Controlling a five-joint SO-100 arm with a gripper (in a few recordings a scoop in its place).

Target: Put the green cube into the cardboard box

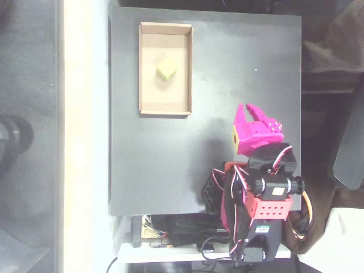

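We see the green cube (166,70), seemingly light and rigid, resting inside the cardboard box (146,68), our magenta claw (254,115) apart and empty.

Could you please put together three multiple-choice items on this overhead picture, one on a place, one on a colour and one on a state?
1. Where does the green cube lie?
A. on the dark table beside the box
B. on the floor of the cardboard box
C. between the gripper's fingers

2. What colour is the gripper?
A. magenta
B. blue
C. white

3. What is the gripper holding?
A. the cube
B. the box's wall
C. nothing; it is apart from both

Key:
1. B, the cube sits inside the box's low walls, in the upper half of the overhead view.
2. A, the fingers and body are magenta, with a yellow patch on the side.
3. C, the gripper is over the bare dark table, to the lower right of the box, with nothing between its fingers.
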